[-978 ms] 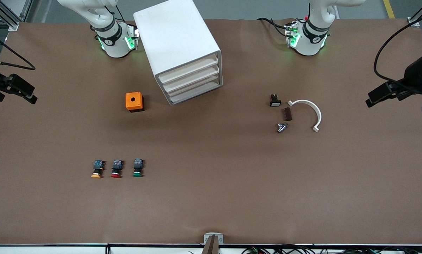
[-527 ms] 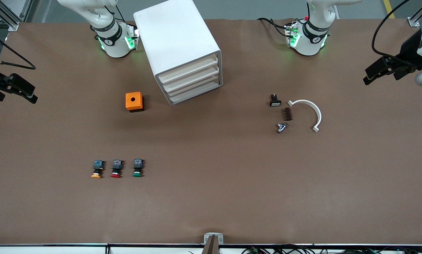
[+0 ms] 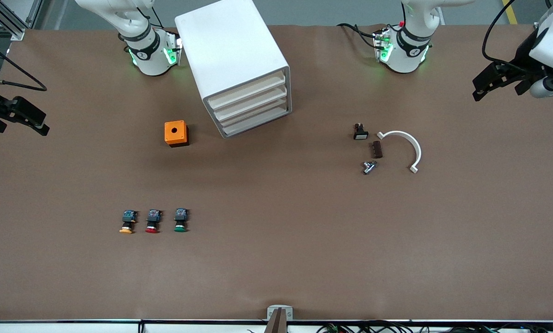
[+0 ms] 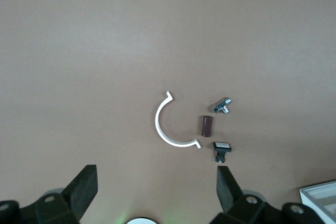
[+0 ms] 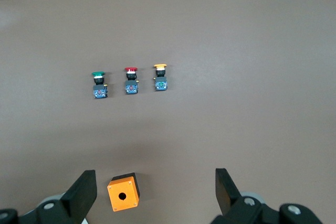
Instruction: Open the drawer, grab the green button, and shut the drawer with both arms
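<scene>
At the front view's left edge the right gripper (image 3: 15,121) hangs with fingers spread wide, holding nothing. Lower left, the button (image 3: 180,220) lies on the table. The closed drawer (image 3: 255,122) sits upper centre. At upper right, the left gripper (image 3: 488,83) is wide open and empty.

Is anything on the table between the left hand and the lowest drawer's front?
Nothing visible. The left hand, open, hangs over bare table at the left arm's end; the small parts by the white arc lie nearer the camera than a path to the drawer.
</scene>
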`<state>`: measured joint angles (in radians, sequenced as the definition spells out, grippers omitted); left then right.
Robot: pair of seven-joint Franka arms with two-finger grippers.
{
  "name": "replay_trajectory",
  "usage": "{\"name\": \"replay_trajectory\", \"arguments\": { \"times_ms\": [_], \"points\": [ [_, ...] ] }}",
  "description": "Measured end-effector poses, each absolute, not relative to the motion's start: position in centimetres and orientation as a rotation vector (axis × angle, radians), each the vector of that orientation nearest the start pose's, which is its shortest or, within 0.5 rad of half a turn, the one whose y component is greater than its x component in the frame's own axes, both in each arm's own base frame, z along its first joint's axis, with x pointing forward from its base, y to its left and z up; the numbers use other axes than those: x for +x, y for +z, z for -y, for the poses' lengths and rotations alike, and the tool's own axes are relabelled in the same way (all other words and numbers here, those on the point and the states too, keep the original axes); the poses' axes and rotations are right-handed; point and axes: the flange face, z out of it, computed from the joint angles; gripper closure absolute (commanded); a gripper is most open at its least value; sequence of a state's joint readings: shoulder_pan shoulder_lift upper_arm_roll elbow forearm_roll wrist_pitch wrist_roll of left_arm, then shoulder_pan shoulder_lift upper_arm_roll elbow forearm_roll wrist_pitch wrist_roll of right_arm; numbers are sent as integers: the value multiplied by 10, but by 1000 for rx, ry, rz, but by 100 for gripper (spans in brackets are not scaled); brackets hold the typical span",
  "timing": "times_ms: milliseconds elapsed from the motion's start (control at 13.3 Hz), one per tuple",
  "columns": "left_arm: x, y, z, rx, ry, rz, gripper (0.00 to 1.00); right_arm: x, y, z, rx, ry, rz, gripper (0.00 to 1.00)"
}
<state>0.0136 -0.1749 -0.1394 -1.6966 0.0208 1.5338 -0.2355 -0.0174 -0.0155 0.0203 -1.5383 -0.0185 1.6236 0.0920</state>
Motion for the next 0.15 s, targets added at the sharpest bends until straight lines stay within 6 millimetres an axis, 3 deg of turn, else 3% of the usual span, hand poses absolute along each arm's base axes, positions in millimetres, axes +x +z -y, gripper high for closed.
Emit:
{"name": "replay_trajectory", "arguments": {
  "times_ms": [151],
  "points": [
    [491, 653, 68, -3094, -26, 140, 0, 555, 653, 0, -3148, -160, -140, 0]
  ]
}}
